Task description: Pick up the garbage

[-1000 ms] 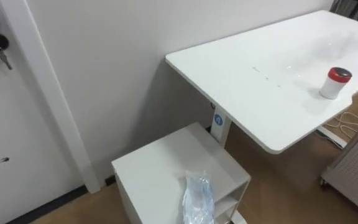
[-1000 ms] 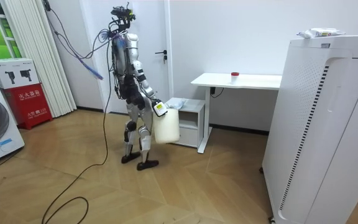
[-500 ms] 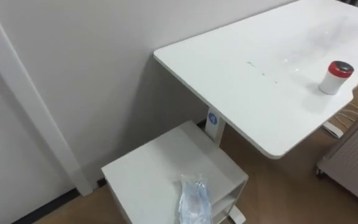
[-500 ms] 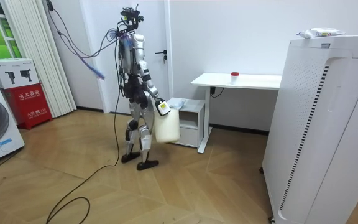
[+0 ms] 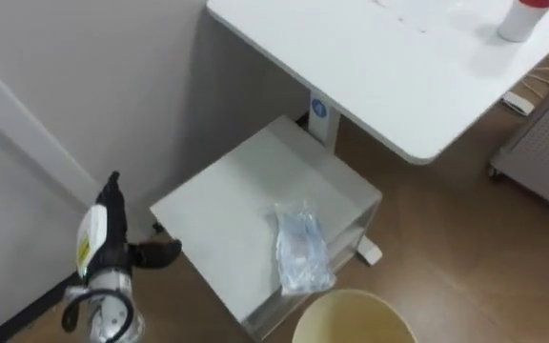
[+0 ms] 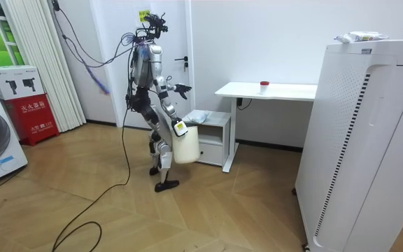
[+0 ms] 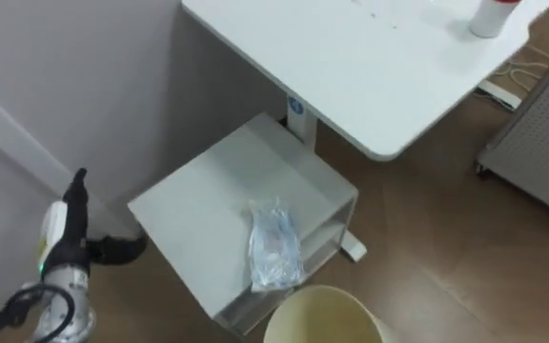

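My left hand (image 5: pixel 103 244) hangs beside the wall, spread open and empty. The garbage, 1 clear plastic bag (image 5: pixel 303 250), lies near the white cabinet's (image 5: pixel 219 205) front edge. The bin (image 6: pixel 187 145) is just in front of it. My right hand (image 6: pixel 178 127) is at the bin, holding it. Risk: a sweeping touch may slide the bag past the bin.

Cut-off and unclear parts around the bench

The pale bin (image 5: pixel 355 320) is cut by the lower edge, so just the far part of its mouth is seen. The white bottle (image 5: pixel 525 21) on the bench (image 5: pixel 398 76) is cut by the upper edge, with its red cap mostly outside, and the bench itself runs out at the top and the right. What lies inside the crumpled clear bag (image 5: pixel 302 250) on the white cabinet (image 5: pixel 222 214) I cannot tell. In the room view the right robot hand (image 6: pixel 178 127) holding the bin is small, its fingers mostly hidden.
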Available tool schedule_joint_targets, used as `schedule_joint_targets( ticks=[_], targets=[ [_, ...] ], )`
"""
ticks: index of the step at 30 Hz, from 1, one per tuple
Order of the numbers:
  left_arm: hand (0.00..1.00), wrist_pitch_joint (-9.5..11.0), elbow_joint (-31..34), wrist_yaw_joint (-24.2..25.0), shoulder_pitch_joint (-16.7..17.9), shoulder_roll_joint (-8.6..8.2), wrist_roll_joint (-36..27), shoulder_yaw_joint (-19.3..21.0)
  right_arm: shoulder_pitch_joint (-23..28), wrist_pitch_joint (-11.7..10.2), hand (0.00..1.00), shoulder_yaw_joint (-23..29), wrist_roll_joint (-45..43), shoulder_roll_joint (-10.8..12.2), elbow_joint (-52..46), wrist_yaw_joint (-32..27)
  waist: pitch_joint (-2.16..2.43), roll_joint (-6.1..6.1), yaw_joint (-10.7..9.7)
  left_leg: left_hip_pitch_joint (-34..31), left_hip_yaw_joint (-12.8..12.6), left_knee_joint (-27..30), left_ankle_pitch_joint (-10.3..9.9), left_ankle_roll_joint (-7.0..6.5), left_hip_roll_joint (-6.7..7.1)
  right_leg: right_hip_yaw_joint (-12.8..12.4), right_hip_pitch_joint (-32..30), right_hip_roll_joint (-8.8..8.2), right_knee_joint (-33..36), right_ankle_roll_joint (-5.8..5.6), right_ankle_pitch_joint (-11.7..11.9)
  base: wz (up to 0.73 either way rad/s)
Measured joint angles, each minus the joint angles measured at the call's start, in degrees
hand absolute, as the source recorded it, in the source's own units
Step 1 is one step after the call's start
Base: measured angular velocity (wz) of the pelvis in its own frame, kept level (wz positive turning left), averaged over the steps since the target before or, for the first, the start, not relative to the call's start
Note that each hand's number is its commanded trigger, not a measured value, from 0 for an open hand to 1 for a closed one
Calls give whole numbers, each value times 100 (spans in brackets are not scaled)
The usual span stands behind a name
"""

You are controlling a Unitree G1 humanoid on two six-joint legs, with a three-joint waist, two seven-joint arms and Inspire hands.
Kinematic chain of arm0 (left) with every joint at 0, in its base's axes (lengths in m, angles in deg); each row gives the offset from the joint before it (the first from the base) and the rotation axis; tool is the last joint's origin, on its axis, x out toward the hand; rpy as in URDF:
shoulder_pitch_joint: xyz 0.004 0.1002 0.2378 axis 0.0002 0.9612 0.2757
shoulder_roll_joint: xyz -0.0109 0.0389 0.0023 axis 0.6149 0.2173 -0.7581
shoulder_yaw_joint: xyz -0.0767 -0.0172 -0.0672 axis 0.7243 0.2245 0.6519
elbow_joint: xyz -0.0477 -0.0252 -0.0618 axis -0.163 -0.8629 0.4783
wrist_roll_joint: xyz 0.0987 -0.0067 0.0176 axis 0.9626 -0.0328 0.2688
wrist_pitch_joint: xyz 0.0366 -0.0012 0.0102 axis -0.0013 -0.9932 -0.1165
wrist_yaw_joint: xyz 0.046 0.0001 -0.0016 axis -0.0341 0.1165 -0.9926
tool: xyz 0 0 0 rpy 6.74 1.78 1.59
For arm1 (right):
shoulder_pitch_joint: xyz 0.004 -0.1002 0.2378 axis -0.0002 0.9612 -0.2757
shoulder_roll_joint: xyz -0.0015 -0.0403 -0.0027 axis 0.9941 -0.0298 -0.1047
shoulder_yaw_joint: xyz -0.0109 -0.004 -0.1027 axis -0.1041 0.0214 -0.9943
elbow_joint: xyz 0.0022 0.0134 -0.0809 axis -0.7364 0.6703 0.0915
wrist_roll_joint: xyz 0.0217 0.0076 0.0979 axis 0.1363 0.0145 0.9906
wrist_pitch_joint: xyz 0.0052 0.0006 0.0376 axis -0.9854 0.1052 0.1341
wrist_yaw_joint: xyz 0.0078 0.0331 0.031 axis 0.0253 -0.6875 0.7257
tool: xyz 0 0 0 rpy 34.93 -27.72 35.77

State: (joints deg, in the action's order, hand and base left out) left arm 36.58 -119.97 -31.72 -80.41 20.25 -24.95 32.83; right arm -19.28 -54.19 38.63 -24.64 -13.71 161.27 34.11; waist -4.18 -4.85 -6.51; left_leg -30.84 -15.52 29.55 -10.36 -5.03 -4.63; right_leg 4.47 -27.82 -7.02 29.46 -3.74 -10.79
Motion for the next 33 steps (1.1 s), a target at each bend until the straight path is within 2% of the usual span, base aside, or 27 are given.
schedule_joint_targets(
  ticks=[2,5,8,12,15,19,20,26,33],
  targets=[
    [0,13,-5,-41,-114,30,1,-40,-39,-14,100,-96,242,-31,-50,-36,-41,19,-148,-185,-6,146,1,65,-58,27,-257,4,226,72,-111,-2],
    [0,46,-76,-241,-319,42,-133,-110,-51,-109,100,-292,463,-71,-308,-67,-80,27,-284,-551,-23,400,15,93,-173,51,-673,26,570,120,-199,-2],
    [0,121,-187,-380,-392,42,-213,-242,-47,-183,100,-434,487,-72,-524,-160,-98,36,-410,-752,-41,509,30,116,-227,47,-930,41,754,179,-229,-3],
    [0,122,-202,-560,-450,42,-224,-506,-47,-183,100,-600,640,-72,-699,-217,-113,47,-485,-893,-70,542,34,141,-277,56,-1107,68,794,225,-219,-6],
    [0,122,-243,-646,-662,50,-223,-672,-135,-194,100,-616,703,-72,-788,-228,-124,62,-585,-1153,-70,689,52,116,-294,50,-1380,60,927,273,-212,-2],
    [0,122,-298,-645,-845,48,-213,-743,-216,-174,100,-631,704,-45,-833,-264,-145,98,-629,-1407,-100,1040,-150,145,-469,85,-1599,121,1098,318,-260,-16],
    [0,121,-309,-647,-873,48,-213,-744,-219,-166,100,-647,705,-43,-886,-270,-169,134,-632,-1434,-114,1123,-204,158,-497,98,-1638,117,1159,330,-293,-18],
    [0,111,-403,-673,-997,55,-207,-905,-244,-181,100,-934,872,-60,-1133,-318,-179,153,-651,-1702,-160,1421,-393,172,-697,107,-1870,227,1254,345,-334,-15],
    [0,112,-409,-661,-1023,51,-211,-1205,-264,-243,100,-1261,918,-66,-1335,-423,-179,163,-760,-1798,-202,1421,-437,184,-715,64,-1993,249,1242,345,-334,-4]
  ],
)
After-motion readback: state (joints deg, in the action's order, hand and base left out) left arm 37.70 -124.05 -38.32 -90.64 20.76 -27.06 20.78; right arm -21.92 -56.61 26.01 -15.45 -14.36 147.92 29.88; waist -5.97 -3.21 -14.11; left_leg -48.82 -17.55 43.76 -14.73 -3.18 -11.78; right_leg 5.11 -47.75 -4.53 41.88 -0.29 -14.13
